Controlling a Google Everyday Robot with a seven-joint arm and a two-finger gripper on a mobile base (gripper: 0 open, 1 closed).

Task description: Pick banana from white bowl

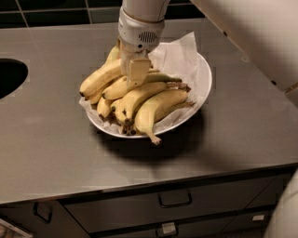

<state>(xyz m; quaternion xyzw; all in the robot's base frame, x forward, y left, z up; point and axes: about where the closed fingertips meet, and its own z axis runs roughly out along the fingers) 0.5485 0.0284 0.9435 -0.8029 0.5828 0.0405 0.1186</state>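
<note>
The white bowl (202,95) sits on the grey counter, lined with crumpled white paper (179,58) and piled with several bananas. The banana (100,77) lies on top at the left of the pile, plain yellow, its dark tip pointing left. My gripper (136,74) comes straight down from above and is pressed into the top of the pile, over the right end of that banana. Its tip is partly buried among the fruit. A thick banana (158,108) lies at the front of the bowl.
A dark round opening (9,76) cuts into the counter at the left. The counter's front edge runs above drawers with handles (174,200). My pale arm (251,32) crosses the upper right. A dark tiled wall (56,9) stands behind.
</note>
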